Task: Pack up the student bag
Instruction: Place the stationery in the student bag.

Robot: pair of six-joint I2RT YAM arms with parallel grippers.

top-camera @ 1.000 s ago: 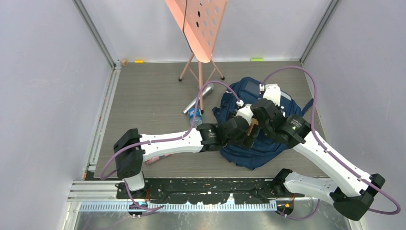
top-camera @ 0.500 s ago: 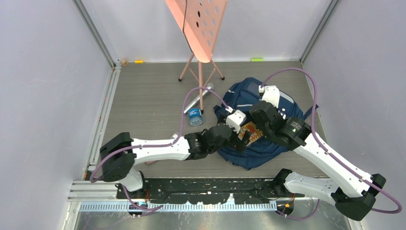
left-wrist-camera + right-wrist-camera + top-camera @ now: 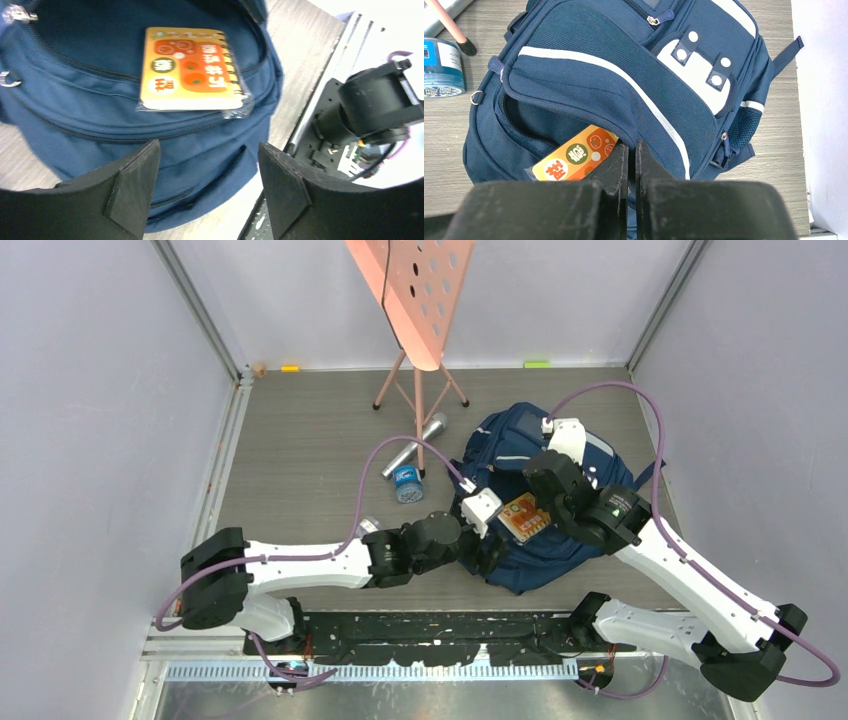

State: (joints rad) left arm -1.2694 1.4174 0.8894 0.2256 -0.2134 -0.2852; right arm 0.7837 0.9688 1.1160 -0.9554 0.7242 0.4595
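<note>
The student bag (image 3: 560, 545) is a navy backpack lying right of centre on the table, its main compartment unzipped. An orange spiral notebook (image 3: 524, 514) in a clear wrapper lies half inside the opening. It also shows in the left wrist view (image 3: 192, 70) and the right wrist view (image 3: 574, 157). My right gripper (image 3: 631, 155) is shut on the edge of the bag's flap (image 3: 624, 95), above the notebook. My left gripper (image 3: 207, 185) is open and empty, just off the bag's near side (image 3: 100, 115), apart from the notebook.
A blue plastic jar (image 3: 406, 483) and a silver cylinder (image 3: 412, 445) lie left of the bag. A pink music stand (image 3: 412, 295) stands at the back with its legs near them. Grey walls enclose the table; the arm bases sit along the near edge.
My left gripper let go of the notebook and drew back towards the near left. The notebook now lies uncovered in the bag's opening. The right gripper stayed in place on the flap.
</note>
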